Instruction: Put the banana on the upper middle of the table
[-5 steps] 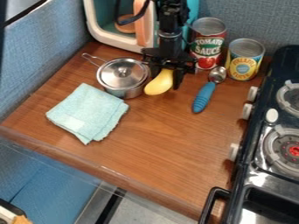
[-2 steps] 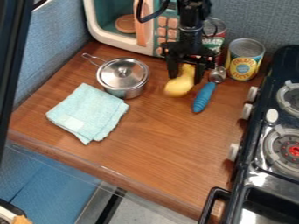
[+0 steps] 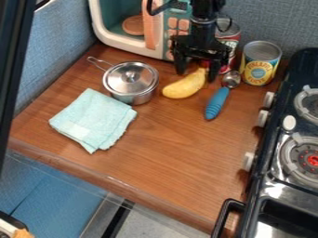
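My gripper (image 3: 197,70) hangs over the upper middle of the wooden table (image 3: 171,132), its fingers spread wide. The yellow banana (image 3: 184,87) lies slanted on the tabletop just below it. The banana's stem end reaches up between the two fingers, and its rounded end points to the lower left, near the silver pot.
The lidded pot (image 3: 130,81) stands left of the banana, with a light blue cloth (image 3: 93,119) nearer the front. On the right are a blue-handled scoop (image 3: 217,102), a yellow can (image 3: 261,63) and the stove (image 3: 295,139). A red can (image 3: 228,44) and toy microwave (image 3: 124,35) stand behind.
The gripper has moved right with the banana, then its fingers have spread. The banana has come out of their hold and its free end has swung left.
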{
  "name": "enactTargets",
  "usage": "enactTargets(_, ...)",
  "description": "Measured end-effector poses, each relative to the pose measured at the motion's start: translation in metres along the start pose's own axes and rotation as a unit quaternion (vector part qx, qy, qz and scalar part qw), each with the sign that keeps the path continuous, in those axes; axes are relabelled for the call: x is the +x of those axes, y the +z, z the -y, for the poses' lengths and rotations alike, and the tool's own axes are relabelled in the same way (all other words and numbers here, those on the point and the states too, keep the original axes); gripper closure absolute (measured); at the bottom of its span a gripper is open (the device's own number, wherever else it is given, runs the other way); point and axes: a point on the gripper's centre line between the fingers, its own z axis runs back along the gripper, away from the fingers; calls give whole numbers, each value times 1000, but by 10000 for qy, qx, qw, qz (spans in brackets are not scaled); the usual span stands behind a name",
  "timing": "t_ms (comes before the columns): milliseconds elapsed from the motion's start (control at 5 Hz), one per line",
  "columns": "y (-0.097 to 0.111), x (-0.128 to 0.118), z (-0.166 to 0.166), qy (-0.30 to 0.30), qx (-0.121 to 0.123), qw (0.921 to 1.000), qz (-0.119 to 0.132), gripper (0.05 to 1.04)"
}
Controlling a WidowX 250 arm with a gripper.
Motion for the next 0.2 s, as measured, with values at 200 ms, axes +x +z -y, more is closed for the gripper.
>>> enactTargets(200,20,3,0,10,-148,9997,194,83)
